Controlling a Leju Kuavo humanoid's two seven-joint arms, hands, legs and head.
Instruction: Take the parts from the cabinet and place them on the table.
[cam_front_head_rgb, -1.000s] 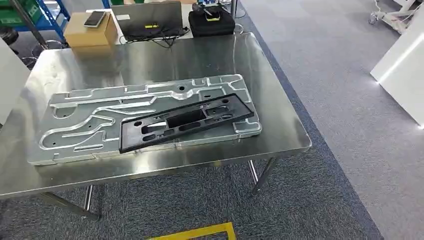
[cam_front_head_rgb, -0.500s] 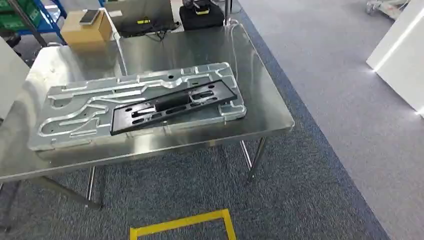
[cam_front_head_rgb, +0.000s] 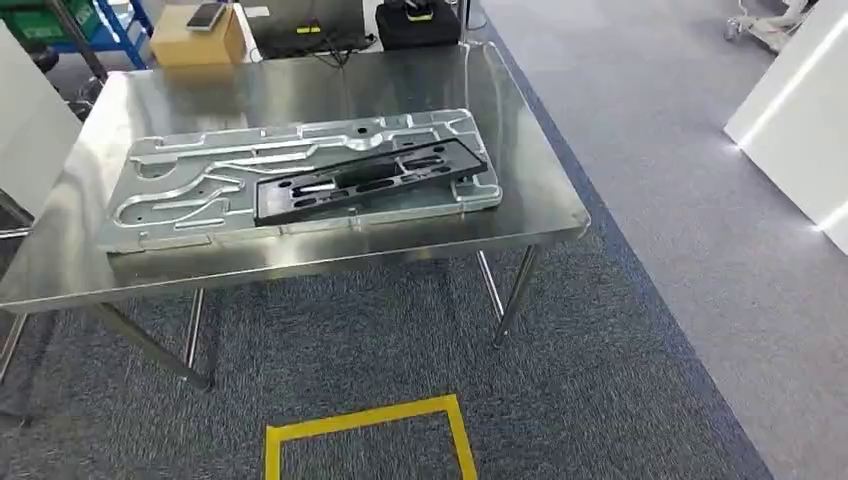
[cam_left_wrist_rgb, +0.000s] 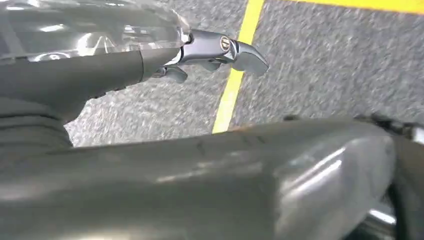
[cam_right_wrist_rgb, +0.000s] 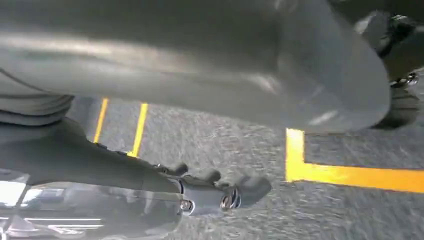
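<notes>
A long black plastic frame (cam_front_head_rgb: 365, 180) lies aslant on top of a large silver machined plate (cam_front_head_rgb: 190, 200), both flat on the steel table (cam_front_head_rgb: 300, 85) in the head view. My left hand (cam_left_wrist_rgb: 210, 52) hangs low over grey carpet beside a yellow tape line, its fingers stretched out and holding nothing. My right hand (cam_right_wrist_rgb: 220, 192) hangs likewise over the carpet, with its fingers apart and nothing in them. Both hands are well away from the table.
At the table's far edge stand a cardboard box (cam_front_head_rgb: 195, 40), a laptop (cam_front_head_rgb: 310, 20) and a black case (cam_front_head_rgb: 420, 22). White panels rise at the right (cam_front_head_rgb: 800, 120) and left (cam_front_head_rgb: 30, 130). A yellow tape square (cam_front_head_rgb: 365, 425) marks the carpet before the table.
The whole head picture has shifted: the table now looks smaller and higher up, with more carpet and tape showing, so the camera has moved back. The parts lie as before.
</notes>
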